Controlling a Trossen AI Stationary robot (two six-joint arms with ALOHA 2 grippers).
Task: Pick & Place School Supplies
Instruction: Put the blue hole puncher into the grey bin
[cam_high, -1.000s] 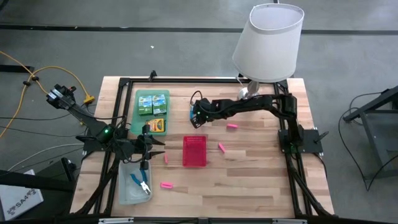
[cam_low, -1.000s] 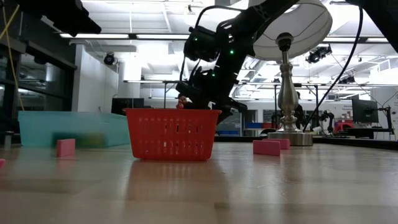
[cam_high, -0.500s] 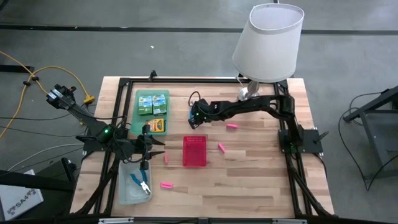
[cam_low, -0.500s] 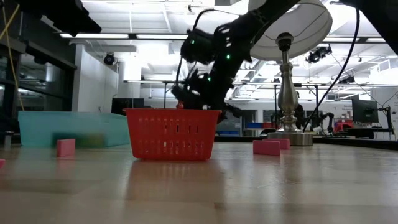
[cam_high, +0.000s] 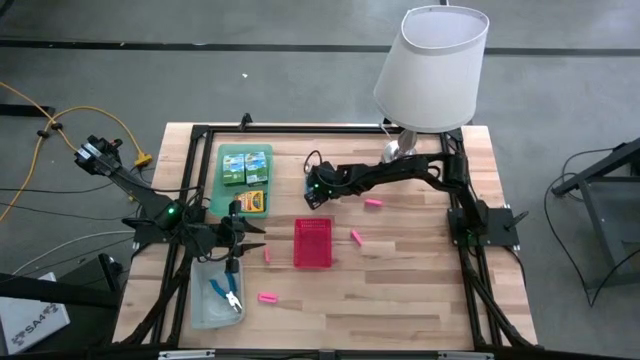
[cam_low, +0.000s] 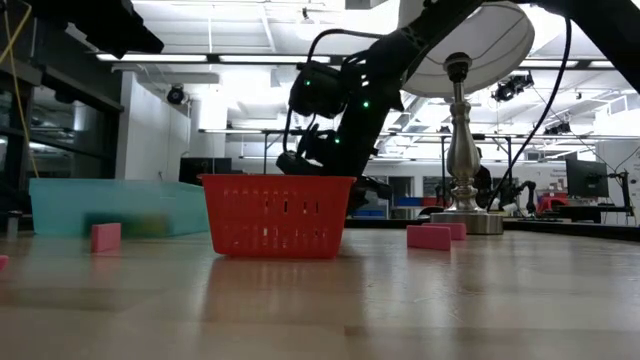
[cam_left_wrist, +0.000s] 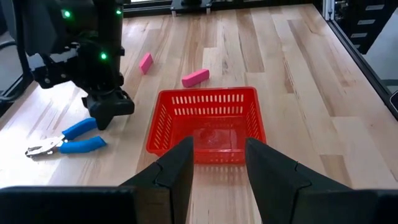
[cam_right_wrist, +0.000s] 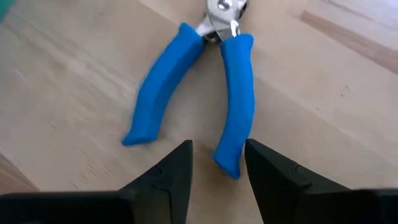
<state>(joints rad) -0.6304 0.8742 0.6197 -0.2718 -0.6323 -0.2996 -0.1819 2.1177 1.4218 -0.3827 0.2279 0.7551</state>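
Note:
A blue-handled scissors-like tool (cam_right_wrist: 239, 93) lies flat on the wood table, left of the lamp. My right gripper (cam_right_wrist: 217, 149) hangs open just over it. Its fingers stand on either side of one handle's free end (cam_right_wrist: 227, 163) and touch nothing I can see. In the left wrist view the same tool (cam_left_wrist: 79, 144) lies under the right gripper (cam_left_wrist: 107, 112). My left gripper (cam_left_wrist: 217, 146) waits open above the table, left of the red basket (cam_high: 312, 243). Pink erasers (cam_high: 373, 203) (cam_high: 356, 237) (cam_high: 267, 255) (cam_high: 266, 297) lie scattered on the table.
A green tray (cam_high: 225, 185) at the far left holds green-and-yellow boxes (cam_high: 245, 168). A clear bin (cam_high: 203, 310) at the near left holds another blue-handled tool (cam_high: 226, 295). A lamp (cam_high: 432, 65) stands at the far right. The wood in front of the basket is bare.
My right gripper has sunk toward the blue-handled tool on the table, still open. The tool has not moved.

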